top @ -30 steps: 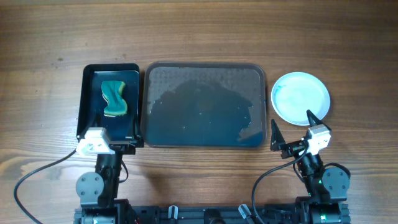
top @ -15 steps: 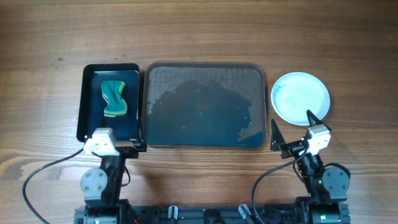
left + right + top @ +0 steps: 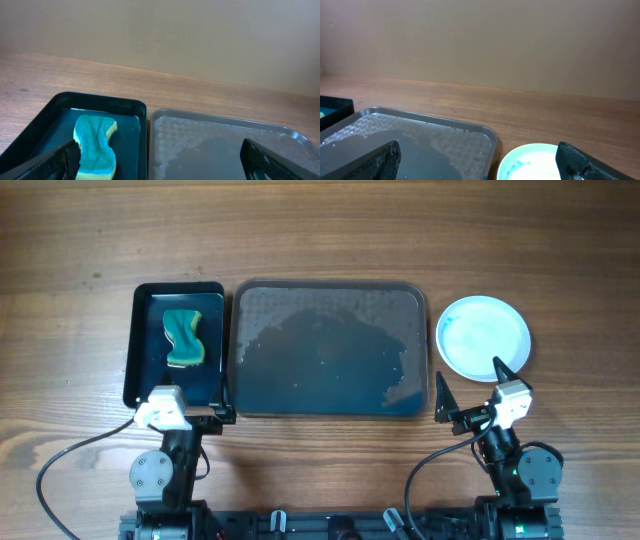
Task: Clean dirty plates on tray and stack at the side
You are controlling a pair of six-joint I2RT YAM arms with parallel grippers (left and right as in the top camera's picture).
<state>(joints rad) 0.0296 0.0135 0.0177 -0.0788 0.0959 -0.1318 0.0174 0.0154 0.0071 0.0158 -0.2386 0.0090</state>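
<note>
The large dark tray lies in the middle, wet, with no plate on it. A pale blue plate with a faint teal smear sits on the table to its right; I cannot tell if others lie beneath it. My left gripper is open and empty at the near edge, between the black tray and the large tray. Its wrist view shows the large tray's rim. My right gripper is open and empty, just in front of the plate. Its wrist view shows the plate and the tray's corner.
A smaller glossy black tray stands left of the large tray and holds a teal and yellow sponge. Both show in the left wrist view: the sponge and the black tray's rim. Bare wooden table lies all around.
My left gripper has drawn back a little and shifted slightly right from the black tray's near edge, then stopped. The right arm, plate and sponge have not moved.
</note>
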